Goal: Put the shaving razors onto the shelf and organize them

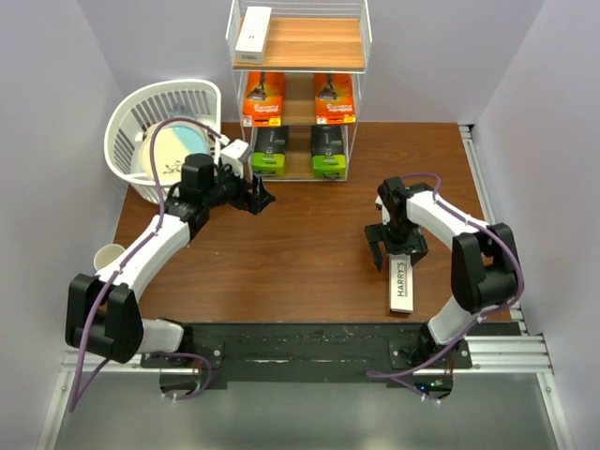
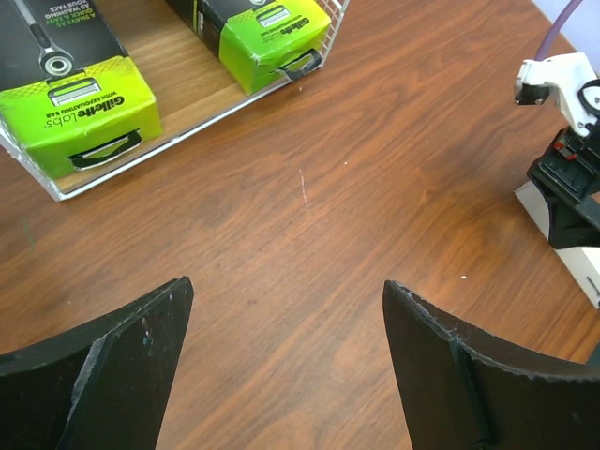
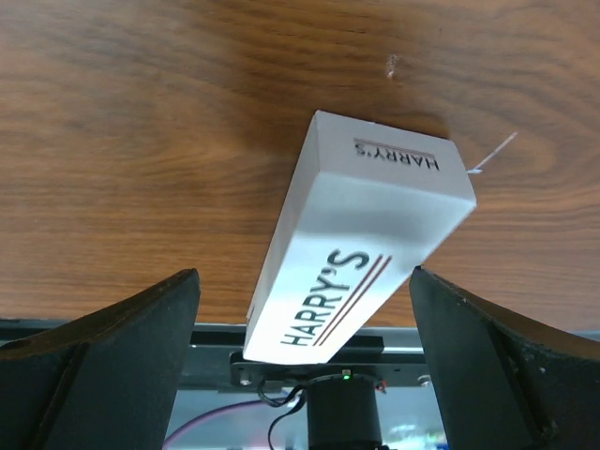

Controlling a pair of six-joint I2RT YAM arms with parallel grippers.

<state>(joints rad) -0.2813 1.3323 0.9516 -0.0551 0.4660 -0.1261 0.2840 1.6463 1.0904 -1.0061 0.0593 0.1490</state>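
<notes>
Currently | shelf (image 1: 319, 42): top tier holds one white box (image 1: 253, 34), room beside for its twin | Harry's box (image 3: 361, 253): flat on table (image 1: 300, 262) | right gripper (image 1: 396, 253): jaws spread over its end, poised to pinch | left gripper (image 2: 286, 309): jaws spread, empty

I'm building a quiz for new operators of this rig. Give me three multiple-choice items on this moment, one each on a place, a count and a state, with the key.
1. Where is the HARRY'S box?
A) on the top board of the shelf
B) on the table, by the right gripper
C) in the left gripper

2. How many orange boxes stand on the shelf's middle tier?
A) two
B) none
C) four

3. The left gripper is:
A) shut on a pack
B) shut on nothing
C) open and empty

Key: 1 B, the right wrist view shows it lying on the wood below spread fingers. 2 A, they stand side by side in the top view. 3 C, its wrist view shows fingers apart over bare table.
</notes>
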